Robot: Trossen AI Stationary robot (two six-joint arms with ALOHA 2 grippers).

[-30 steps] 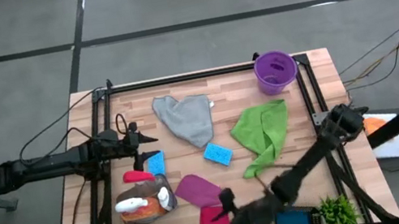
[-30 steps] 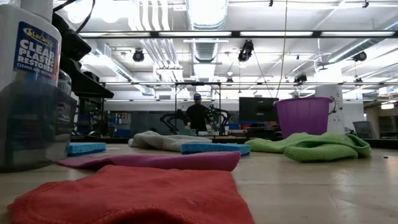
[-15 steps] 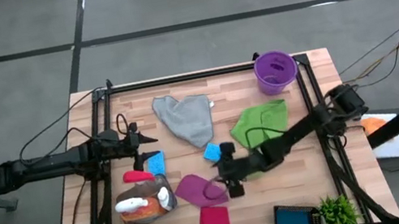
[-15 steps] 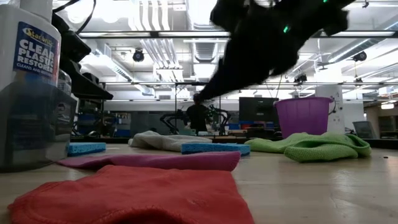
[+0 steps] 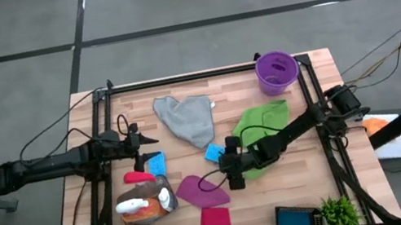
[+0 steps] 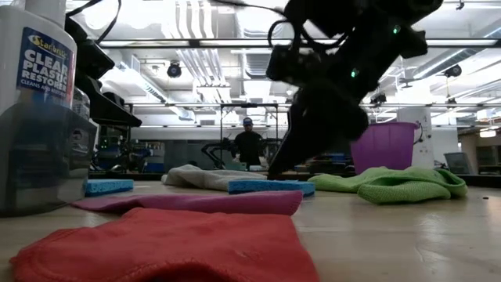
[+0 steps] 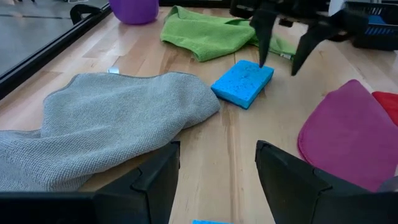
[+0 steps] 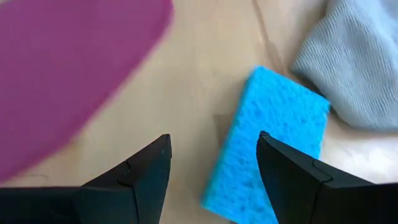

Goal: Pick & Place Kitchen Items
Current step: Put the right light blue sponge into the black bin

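The right gripper [image 5: 223, 166] hung over the middle of the table with its jaws apart and nothing between them; in the right wrist view its fingers [image 8: 292, 180] straddled the left edge of a blue sponge [image 8: 270, 149], without clearly touching it. That sponge [image 5: 217, 154] lay between the grey cloth [image 5: 187, 118] and the green cloth [image 5: 264, 132], with the magenta cloth [image 5: 199, 190] just beside the gripper on the other side. The left gripper [image 5: 145, 138] waited at the table's left edge, jaws also apart and empty, above a second sponge [image 5: 157, 164]. The red cloth [image 5: 217, 222] lay near the front edge, and the spray bottles [image 5: 143, 204] lay heaped at front left, too jumbled to tell apart. In the low view the right arm blocked part of the purple bucket [image 6: 383, 146], and whether the fingertips met the table could not be told. The left wrist view cut off the red cloth and the bucket at its edges. Half a second earlier the right gripper had been slightly nearer the magenta cloth; a second earlier it had been down by the red cloth at the front edge. The left arm had not moved.
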